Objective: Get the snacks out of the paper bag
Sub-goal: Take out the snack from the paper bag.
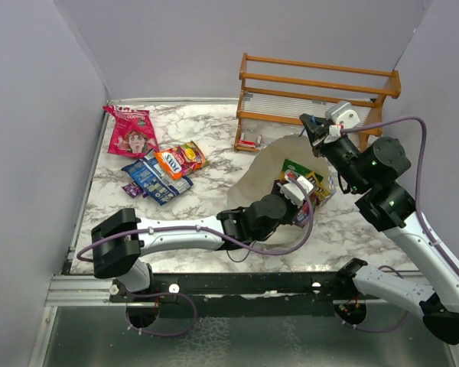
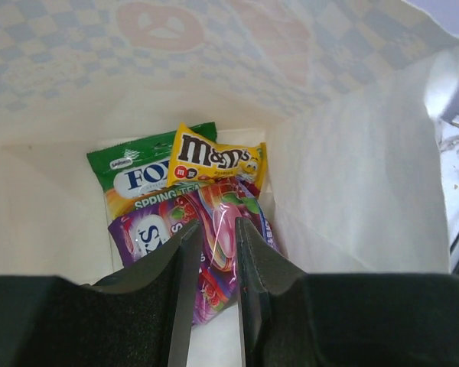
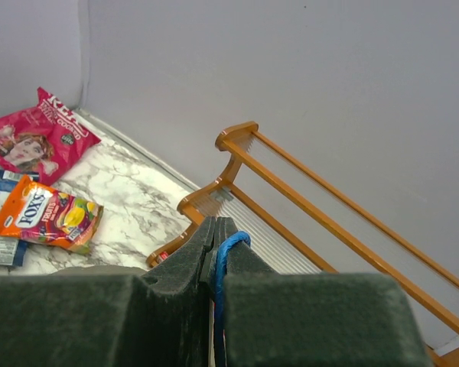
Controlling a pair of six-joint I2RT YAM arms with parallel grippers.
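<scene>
From above, the paper bag (image 1: pixel 269 164) stands upright on the marble table (image 1: pixel 206 126), its mouth open upward, in front of the wooden rack (image 1: pixel 318 93). The left gripper (image 1: pixel 298 191) reaches into the bag, and the right gripper (image 1: pixel 314 126) holds up its top edge. Well to the left lie a pink-red bag (image 1: pixel 134 131), an orange packet (image 1: pixel 180 159) and blue packets (image 1: pixel 157 180). The left wrist camera looks inside the bag at a green packet (image 2: pixel 134 180), a yellow packet (image 2: pixel 214 157) and a purple packet (image 2: pixel 149 237). The left claw stands narrow, partly open and empty above the purple packet. In the right wrist view the right claw is pinched tight on the blue cord handle (image 3: pixel 228 246).
</scene>
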